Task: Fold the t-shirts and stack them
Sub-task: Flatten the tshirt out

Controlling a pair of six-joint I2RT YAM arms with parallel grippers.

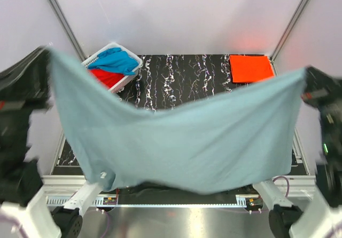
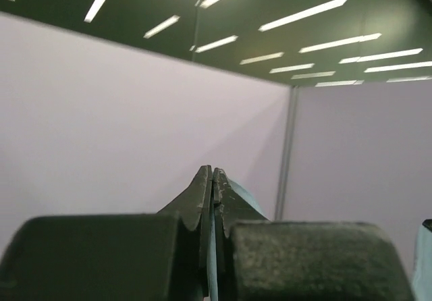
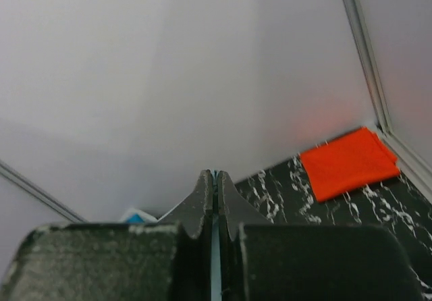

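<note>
A dull grey-blue t-shirt (image 1: 176, 142) hangs spread wide in the air above the table, sagging in the middle. My left gripper (image 1: 49, 50) is shut on its upper left corner, and my right gripper (image 1: 305, 73) is shut on its upper right corner. In the left wrist view a thin strip of the grey-blue cloth (image 2: 213, 260) sits pinched between the shut jaws of that gripper (image 2: 213, 173). The right wrist view shows the same between the right gripper (image 3: 215, 176) jaws. An orange-red t-shirt (image 1: 251, 68) (image 3: 349, 162) lies folded at the back right. A bright blue t-shirt (image 1: 115, 61) and a red t-shirt (image 1: 105, 77) lie in the basket.
The white slotted basket (image 1: 131, 78) stands at the back left of the black marbled table (image 1: 181, 80). Pale walls and metal posts (image 1: 291, 22) enclose the table. The hanging shirt hides the table's front half.
</note>
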